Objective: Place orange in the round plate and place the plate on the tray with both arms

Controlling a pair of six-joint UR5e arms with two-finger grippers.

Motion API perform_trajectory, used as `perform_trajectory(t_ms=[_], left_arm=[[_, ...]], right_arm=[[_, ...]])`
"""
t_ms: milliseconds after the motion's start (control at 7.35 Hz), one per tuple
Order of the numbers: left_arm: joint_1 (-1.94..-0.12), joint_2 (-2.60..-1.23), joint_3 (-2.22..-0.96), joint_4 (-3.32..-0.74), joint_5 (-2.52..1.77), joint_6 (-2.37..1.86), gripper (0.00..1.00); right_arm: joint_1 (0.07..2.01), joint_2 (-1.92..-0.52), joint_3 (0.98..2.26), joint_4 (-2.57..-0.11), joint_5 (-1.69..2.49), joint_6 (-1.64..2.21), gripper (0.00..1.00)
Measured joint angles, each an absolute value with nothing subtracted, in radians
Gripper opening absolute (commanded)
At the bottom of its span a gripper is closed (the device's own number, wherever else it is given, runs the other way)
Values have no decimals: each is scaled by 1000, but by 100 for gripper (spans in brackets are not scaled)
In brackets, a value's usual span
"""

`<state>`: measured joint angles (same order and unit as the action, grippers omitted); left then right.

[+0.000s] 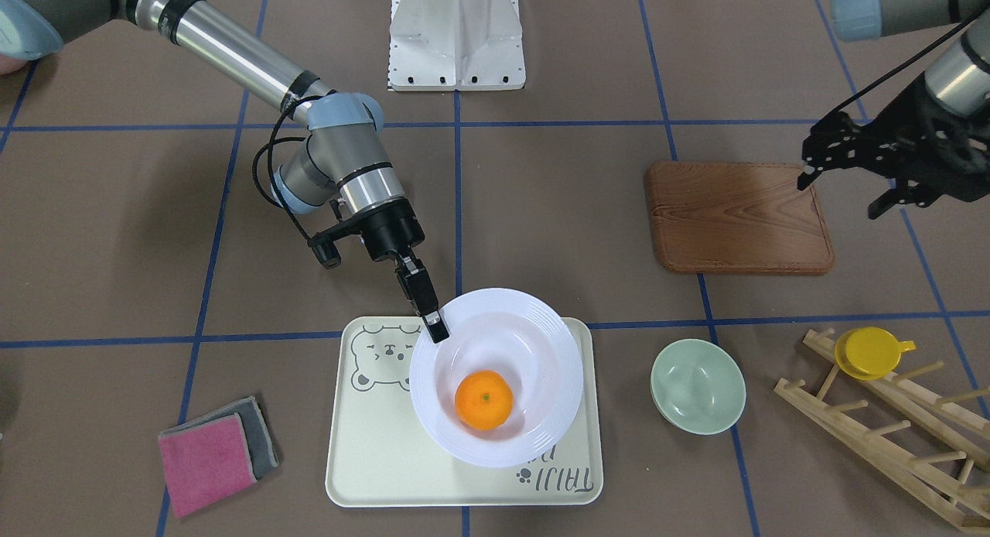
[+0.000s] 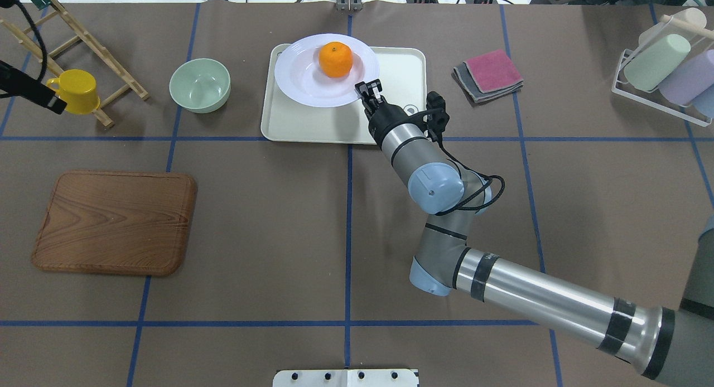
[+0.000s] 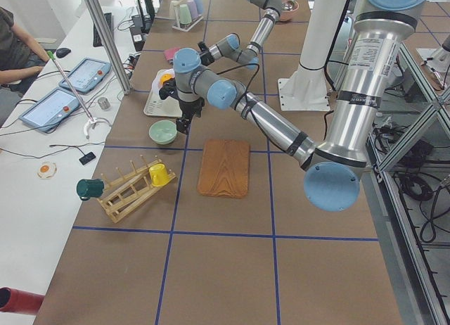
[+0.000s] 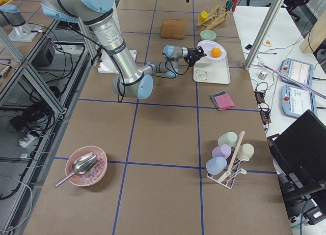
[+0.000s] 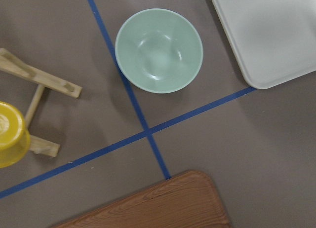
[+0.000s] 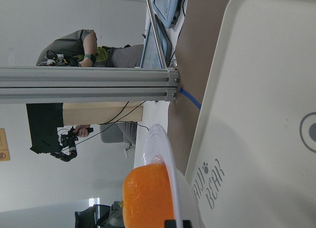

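Note:
The orange (image 1: 483, 399) lies in the sunken centre of the white round plate (image 1: 541, 343). The plate is over the cream tray (image 1: 371, 467), and its far rim overhangs the tray's edge. Whether the plate's bottom rests on the tray I cannot tell. My right gripper (image 1: 438, 330) is shut on the plate's rim at the side nearest the robot, also seen from overhead (image 2: 368, 89). In the right wrist view the plate (image 6: 165, 154) shows edge-on with the orange (image 6: 145, 198) inside. My left gripper (image 1: 838, 198) hangs open and empty above the wooden board's edge, far from the tray.
A pale-green bowl (image 1: 698, 384) sits beside the tray. A brown wooden board (image 1: 739, 216) lies under the left arm. A wooden rack (image 1: 889, 429) holds a yellow cup (image 1: 872, 352). Pink and grey cloths (image 1: 213, 452) lie on the tray's other side. A person sits at the side desk (image 3: 17, 47).

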<state>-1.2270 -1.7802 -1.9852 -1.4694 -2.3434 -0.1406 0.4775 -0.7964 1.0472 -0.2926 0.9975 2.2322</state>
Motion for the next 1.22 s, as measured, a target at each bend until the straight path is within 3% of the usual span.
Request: perform_trajectory(t_ms=[136, 272, 408, 817, 1225], left_arm=[[-1249, -1771, -2026, -1408, -2343, -100, 100], [-1258, -1769, -2065, -1356, -2341, -84, 100], [-1261, -1767, -2090, -1323, -2337, -77, 100], [-1276, -1741, -2078, -1305, -2286, 13, 100], [-1376, -1646, -2035, -1308, -2277, 202, 100]], right_arm=[[471, -775, 1010, -327, 979, 2235, 0], [464, -766, 995, -365, 967, 2237, 56], [458, -765, 990, -389, 960, 2238, 100], [455, -830, 1061, -401, 961, 2233, 100], [470, -1044, 1333, -399, 1122, 1977, 100]])
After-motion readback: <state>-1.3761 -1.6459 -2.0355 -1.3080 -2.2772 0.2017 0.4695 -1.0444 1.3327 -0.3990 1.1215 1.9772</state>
